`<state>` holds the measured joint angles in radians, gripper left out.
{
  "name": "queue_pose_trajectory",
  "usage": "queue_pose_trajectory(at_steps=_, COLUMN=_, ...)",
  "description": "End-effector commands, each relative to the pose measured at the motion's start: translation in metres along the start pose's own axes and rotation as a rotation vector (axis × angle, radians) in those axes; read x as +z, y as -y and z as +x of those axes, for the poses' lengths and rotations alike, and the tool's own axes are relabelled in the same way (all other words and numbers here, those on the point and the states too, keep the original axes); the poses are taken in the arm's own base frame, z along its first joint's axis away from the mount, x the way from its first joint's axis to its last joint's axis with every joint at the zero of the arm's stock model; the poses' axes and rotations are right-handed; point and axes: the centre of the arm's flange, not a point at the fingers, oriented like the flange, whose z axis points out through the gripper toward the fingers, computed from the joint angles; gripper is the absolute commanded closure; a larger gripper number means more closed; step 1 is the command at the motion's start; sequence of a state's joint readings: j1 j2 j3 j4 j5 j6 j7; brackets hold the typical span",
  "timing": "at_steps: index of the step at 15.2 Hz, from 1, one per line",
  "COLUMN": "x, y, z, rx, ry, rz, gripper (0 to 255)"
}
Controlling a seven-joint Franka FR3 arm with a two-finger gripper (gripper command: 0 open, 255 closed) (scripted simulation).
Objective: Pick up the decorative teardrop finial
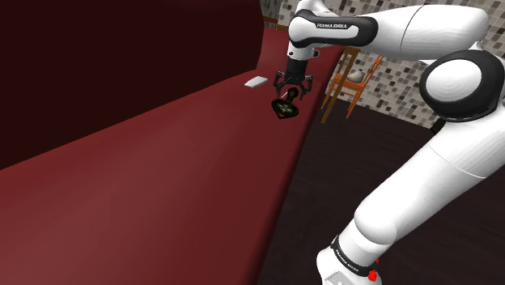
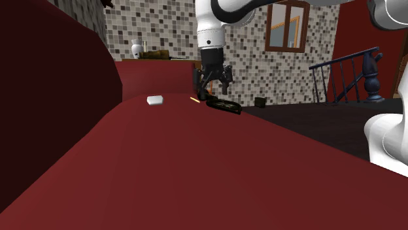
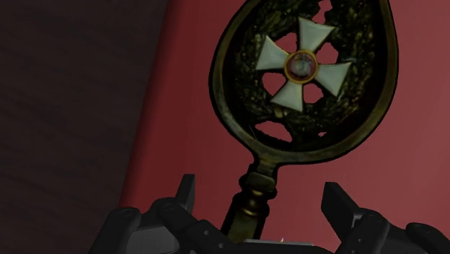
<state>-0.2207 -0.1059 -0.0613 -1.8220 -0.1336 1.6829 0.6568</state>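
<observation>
The teardrop finial (image 3: 303,72) is a dark brass-coloured loop with a white cross and a red centre, on a short stem. It lies flat on the dark red surface (image 1: 162,186), close to that surface's edge. My black gripper (image 3: 263,198) hangs just above it, open, with the stem between the two fingers (image 3: 186,196) and touching neither. In the shoulder view the gripper (image 1: 291,86) points down over the finial (image 1: 285,108). In the second exterior view the gripper (image 2: 212,82) stands over the finial (image 2: 223,104).
A small white flat object (image 1: 256,82) (image 2: 155,100) lies on the red surface beyond the finial. A wooden chair (image 1: 346,77) stands past the edge on the dark floor. A dark red back wall (image 1: 121,65) rises along the surface. A black railing (image 2: 346,72) stands at the second exterior view's right.
</observation>
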Motion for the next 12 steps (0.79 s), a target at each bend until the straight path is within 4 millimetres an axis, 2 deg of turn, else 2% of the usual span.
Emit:
queue_pose_trajectory(at_steps=1, x=0.0137, y=0.001, z=-0.0012, rx=0.0, ry=0.0, rz=0.0, gripper=0)
queue_pose_trajectory(at_steps=3, x=0.0137, y=0.001, z=-0.0012, rx=0.0, ry=0.0, rz=0.0, gripper=0)
queue_pose_trajectory(at_steps=4, x=0.0137, y=0.0007, z=-0.0009, rx=0.0, ry=0.0, rz=0.0, gripper=255)
queue_pose_trajectory(at_steps=12, x=0.0137, y=0.001, z=-0.0011, rx=0.0, ry=0.0, rz=0.0, gripper=255)
